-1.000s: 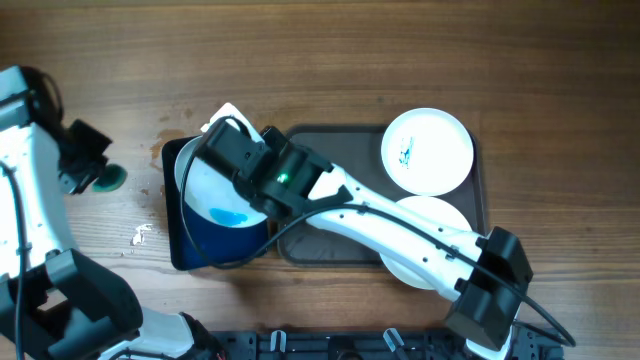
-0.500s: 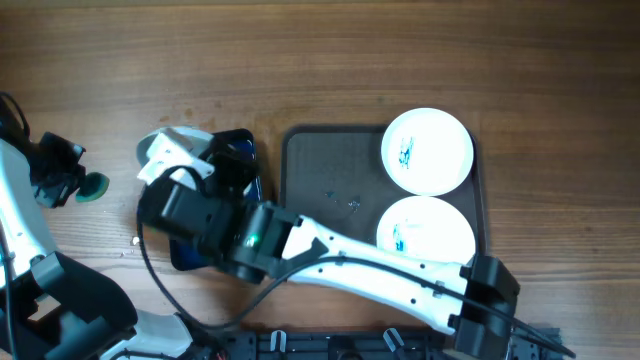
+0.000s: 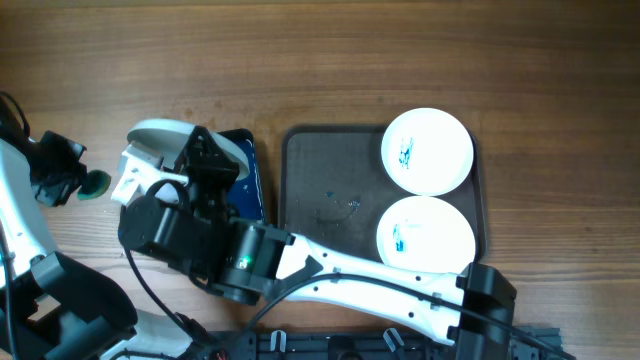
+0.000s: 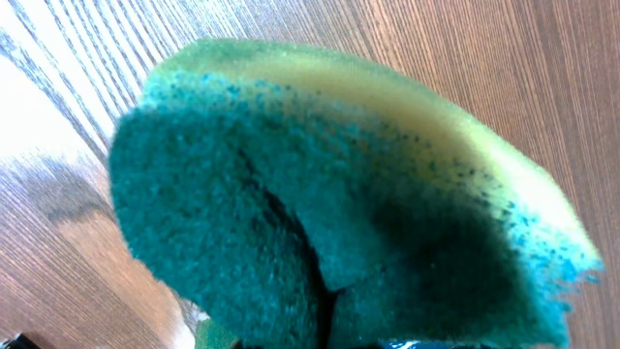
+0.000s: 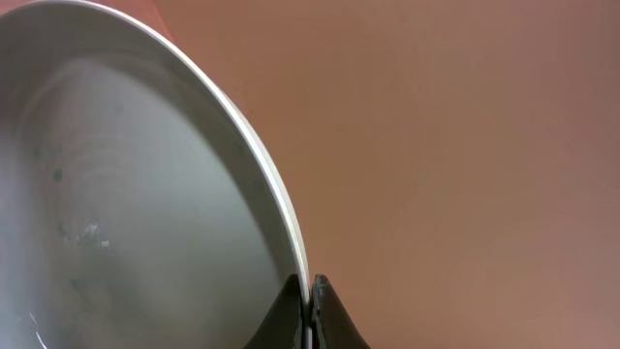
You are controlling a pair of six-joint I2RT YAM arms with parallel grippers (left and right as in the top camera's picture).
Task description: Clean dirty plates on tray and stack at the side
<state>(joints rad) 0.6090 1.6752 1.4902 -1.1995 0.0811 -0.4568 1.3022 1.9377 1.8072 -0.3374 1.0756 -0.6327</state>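
Right pincer (image 5: 308, 299) is clamping the rim of a round white plate (image 3: 152, 136), tilting it near the tabletop's left edge, off the large grey-brown rectangular tray (image 3: 330, 165). Left pincer (image 3: 75, 178) is squeezing a green-yellow sponge (image 4: 320, 194) just beside it. Probably the wiping step; next, the plate needs bringing back over the blue tray. Two smeared plates (image 3: 427, 150) are waiting at the tray's right end.

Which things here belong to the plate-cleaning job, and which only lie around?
Job: round white plate in the right gripper; far blue-smeared white plate and near blue-smeared white plate on the dark grey-brown rectangular tray; green-and-yellow sponge in the left gripper; glossy dark blue tray.
Lying about: wooden table.
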